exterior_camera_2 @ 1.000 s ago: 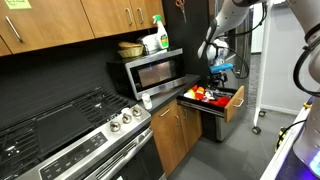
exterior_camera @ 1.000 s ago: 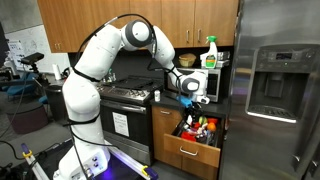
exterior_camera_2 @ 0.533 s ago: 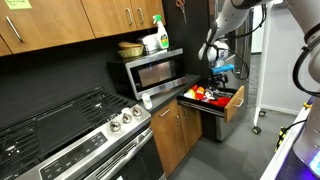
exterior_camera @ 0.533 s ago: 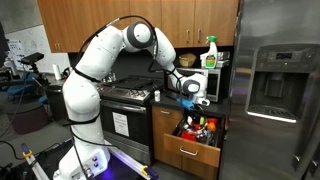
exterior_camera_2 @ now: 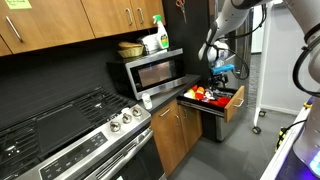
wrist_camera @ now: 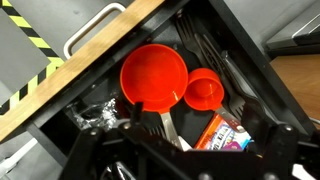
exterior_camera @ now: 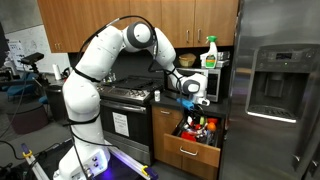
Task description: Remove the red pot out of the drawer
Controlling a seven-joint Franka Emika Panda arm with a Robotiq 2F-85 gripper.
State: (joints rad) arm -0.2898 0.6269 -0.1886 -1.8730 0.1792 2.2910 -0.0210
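The brown wooden drawer (exterior_camera: 188, 152) stands pulled open under the microwave counter and shows in both exterior views (exterior_camera_2: 236, 103). In the wrist view the red pot (wrist_camera: 153, 75) lies inside it, seen from above, with a smaller red cup-like piece (wrist_camera: 204, 90) touching its side. Red also shows among the drawer's contents in an exterior view (exterior_camera_2: 202, 92). My gripper (wrist_camera: 195, 125) hangs just above the open drawer, open and empty, its fingers spread over the contents below the pot. It also shows in both exterior views (exterior_camera: 190, 102) (exterior_camera_2: 217, 78).
The drawer also holds black and metal utensils (wrist_camera: 215, 55), a colourful packet (wrist_camera: 222, 132) and yellow and green toys (exterior_camera: 208, 128). A microwave (exterior_camera_2: 152, 70) with a spray bottle (exterior_camera: 210, 50) on it sits above. A stove (exterior_camera: 125, 100) and a steel fridge (exterior_camera: 275, 90) flank the drawer.
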